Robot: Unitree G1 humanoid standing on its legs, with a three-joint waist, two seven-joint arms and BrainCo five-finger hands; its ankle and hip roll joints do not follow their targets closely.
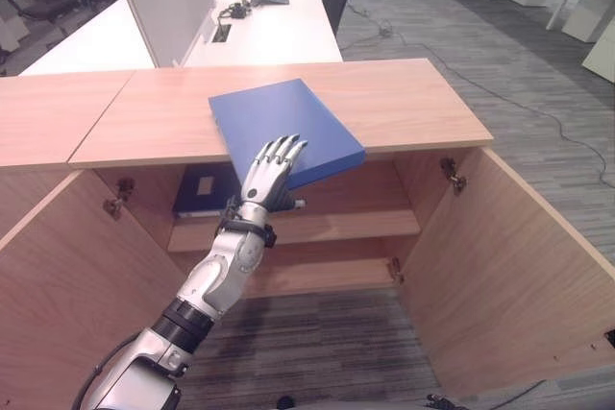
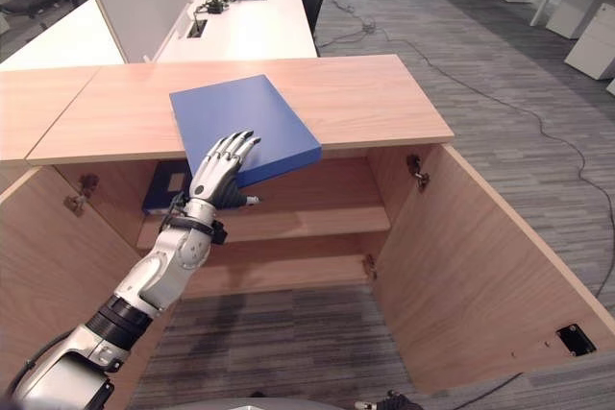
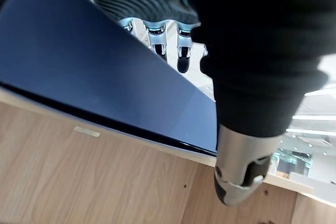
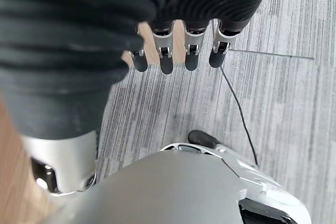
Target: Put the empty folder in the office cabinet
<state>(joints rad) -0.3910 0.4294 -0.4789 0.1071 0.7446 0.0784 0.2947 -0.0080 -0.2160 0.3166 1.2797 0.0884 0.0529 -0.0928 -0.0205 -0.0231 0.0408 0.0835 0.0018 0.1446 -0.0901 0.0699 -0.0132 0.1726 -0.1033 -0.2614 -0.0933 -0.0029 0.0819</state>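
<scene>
On the cabinet top (image 1: 404, 103), a blue folder (image 1: 274, 122) lies flat and turned at an angle, its near corner jutting past the cabinet's front edge. My left robot hand (image 1: 272, 168) is open at that overhanging corner: my fingers (image 1: 284, 151) lie spread on the folder's top face and my thumb (image 3: 236, 179) sits beneath it. Below the folder, the cabinet stands with both doors (image 1: 519, 266) swung wide. A dark blue binder (image 1: 202, 189) rests on the upper shelf (image 1: 336, 226) inside. My right robot hand (image 4: 176, 51) hangs over grey carpet (image 4: 283, 103), fingers relaxed and holding nothing.
</scene>
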